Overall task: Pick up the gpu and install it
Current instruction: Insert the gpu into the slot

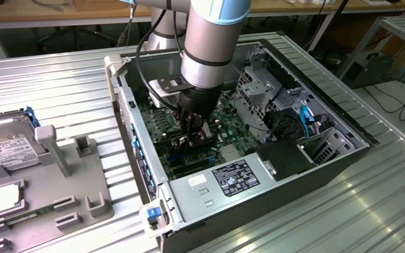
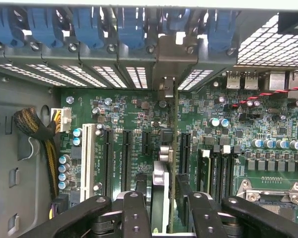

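Claw (image 2: pixel 165 204) clamped on upright gpu (image 2: pixel 171 119), inside computer case (image 1: pixel 188 208), over motherboard (image 2: pixel 124 114)

Bright overhead light, glare on ribbed table (image 1: pixel 371 211), computer case (image 1: pixel 294 190) interior shadowed

Power supply label (image 1: pixel 235 177), hard drive label (image 1: pixel 9 153): print too small to read. Nothing else legible.

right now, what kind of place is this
Probably a robotics lab set up for computer assembly: an open computer case on a ribbed metal table, a robot hand gripping the gpu inside it, a hard drive in a fixture alongside.
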